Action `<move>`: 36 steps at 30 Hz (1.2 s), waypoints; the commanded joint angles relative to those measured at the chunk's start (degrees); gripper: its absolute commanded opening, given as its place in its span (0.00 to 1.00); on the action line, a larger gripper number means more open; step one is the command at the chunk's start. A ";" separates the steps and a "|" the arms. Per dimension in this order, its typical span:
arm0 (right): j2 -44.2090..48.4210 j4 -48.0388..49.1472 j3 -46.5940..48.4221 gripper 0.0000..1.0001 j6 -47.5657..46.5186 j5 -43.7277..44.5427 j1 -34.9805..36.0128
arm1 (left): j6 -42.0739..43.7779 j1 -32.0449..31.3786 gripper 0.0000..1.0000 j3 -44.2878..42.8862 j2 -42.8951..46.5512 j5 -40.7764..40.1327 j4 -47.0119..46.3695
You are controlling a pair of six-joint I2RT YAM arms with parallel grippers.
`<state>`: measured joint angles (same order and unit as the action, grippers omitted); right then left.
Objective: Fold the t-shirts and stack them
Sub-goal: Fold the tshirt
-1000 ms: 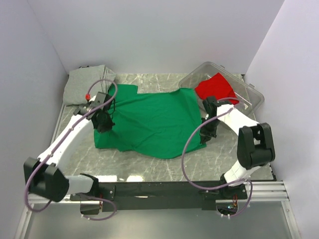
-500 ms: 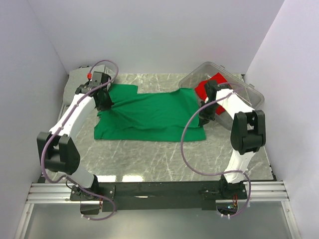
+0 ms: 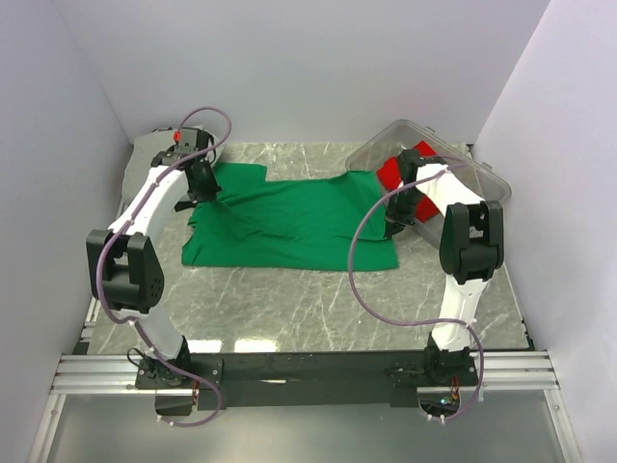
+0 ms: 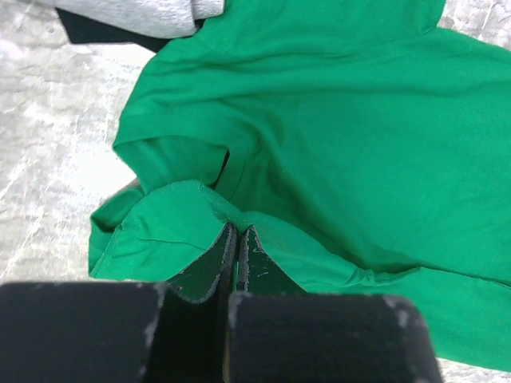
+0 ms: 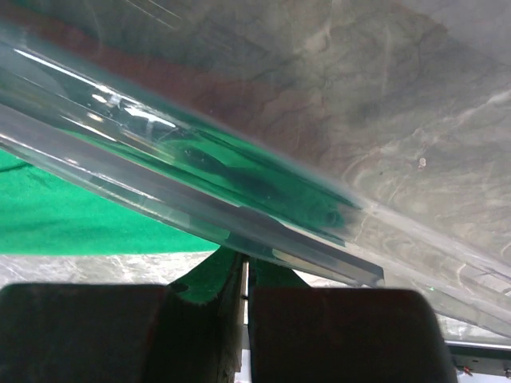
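Note:
The green t-shirt (image 3: 289, 227) lies partly folded across the middle of the table, its fold line along the near side. My left gripper (image 3: 204, 189) is shut on its far-left edge; in the left wrist view (image 4: 238, 231) the cloth (image 4: 335, 128) bunches at the closed fingertips. My right gripper (image 3: 401, 214) is shut on the shirt's far-right edge, its tips (image 5: 245, 259) tucked under the rim of the clear bin (image 5: 239, 215). The red t-shirt (image 3: 388, 175) lies in the bin. The grey t-shirt (image 3: 145, 154) sits at the far left corner, also in the left wrist view (image 4: 136, 12).
The clear plastic bin (image 3: 482, 183) stands tilted at the far right, its near rim touching my right arm. White walls close in on the left, back and right. Bare marble (image 3: 318, 299) shows between the shirt and the arm bases.
Both grippers carried the shirt's near edge up and over to about its middle, folding over just the near part of the green t-shirt. Both arms are now stretched far back.

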<state>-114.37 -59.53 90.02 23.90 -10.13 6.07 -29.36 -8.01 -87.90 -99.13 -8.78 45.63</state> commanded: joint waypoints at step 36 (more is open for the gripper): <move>16.19 11.45 -21.28 0.70 -3.34 -3.67 -1.06 | -14.05 12.39 0.58 27.51 14.48 5.87 -6.42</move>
<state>-101.32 -50.52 70.37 20.49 -15.03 5.45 -40.60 2.07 -62.85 -88.92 -4.40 40.32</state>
